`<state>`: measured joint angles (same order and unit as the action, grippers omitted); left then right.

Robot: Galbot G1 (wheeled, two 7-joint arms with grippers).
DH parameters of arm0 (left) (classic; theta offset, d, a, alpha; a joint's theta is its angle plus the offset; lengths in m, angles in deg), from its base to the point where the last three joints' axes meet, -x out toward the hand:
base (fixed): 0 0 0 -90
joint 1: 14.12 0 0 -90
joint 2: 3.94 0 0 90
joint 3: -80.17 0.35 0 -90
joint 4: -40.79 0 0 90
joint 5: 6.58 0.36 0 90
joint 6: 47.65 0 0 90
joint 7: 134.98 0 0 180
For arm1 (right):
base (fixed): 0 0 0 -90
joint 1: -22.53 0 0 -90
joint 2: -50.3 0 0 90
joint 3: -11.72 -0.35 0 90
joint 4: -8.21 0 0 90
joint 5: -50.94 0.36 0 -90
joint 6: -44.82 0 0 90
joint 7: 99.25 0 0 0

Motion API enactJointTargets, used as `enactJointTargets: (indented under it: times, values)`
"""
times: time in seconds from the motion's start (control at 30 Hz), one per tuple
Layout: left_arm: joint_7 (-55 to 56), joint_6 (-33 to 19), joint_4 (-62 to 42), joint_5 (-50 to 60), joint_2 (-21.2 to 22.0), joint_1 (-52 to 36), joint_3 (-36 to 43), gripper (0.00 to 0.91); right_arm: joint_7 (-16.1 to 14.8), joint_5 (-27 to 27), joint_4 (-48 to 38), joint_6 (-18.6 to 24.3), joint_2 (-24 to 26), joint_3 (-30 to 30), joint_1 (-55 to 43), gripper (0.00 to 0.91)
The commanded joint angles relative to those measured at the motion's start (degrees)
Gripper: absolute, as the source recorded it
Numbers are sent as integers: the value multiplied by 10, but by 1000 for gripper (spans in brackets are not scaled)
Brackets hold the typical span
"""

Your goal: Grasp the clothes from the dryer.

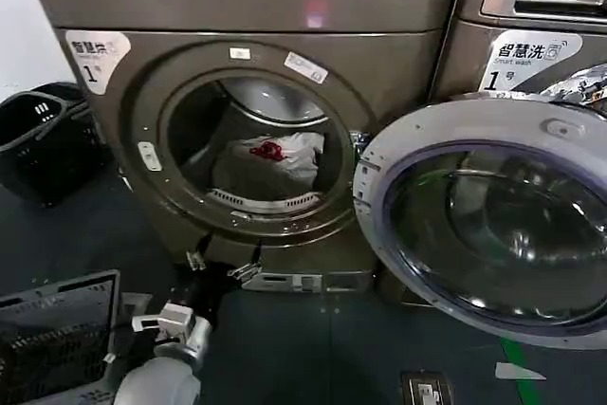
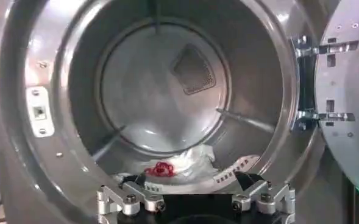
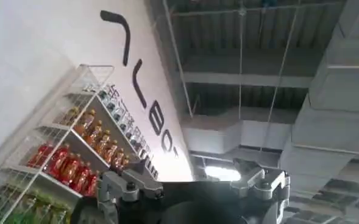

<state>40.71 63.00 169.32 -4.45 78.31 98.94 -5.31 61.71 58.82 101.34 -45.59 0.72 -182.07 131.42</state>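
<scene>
Dark floor runs before the dryer, its door swung open at frame right; a black basket stands at left. Clothes lie low in the drum, mid-frame. The right wrist view shows a shelf of bottles and ceiling instead. Left gripper hangs at the porthole's lower rim, fingers apart, empty; right gripper likewise spread, aimed upward.

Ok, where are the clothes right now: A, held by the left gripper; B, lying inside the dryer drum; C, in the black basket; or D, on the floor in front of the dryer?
B: the clothes lie at the bottom of the drum inside the dryer, whose door hangs open, while the left gripper sits outside, below the porthole.
</scene>
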Motion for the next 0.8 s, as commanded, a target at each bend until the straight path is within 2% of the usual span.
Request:
enactJointTargets:
  times: [0.03, 0.8]
  values:
    - [-8, 3, 2, 0, -1, -1, 0, 907, 0, 4, -1, 0, 1, -1, 1, 907]
    - [-13, 11, 4, -6, -5, -6, 3, 907, 3, 8, -17, 1, 3, -18, 6, 907]
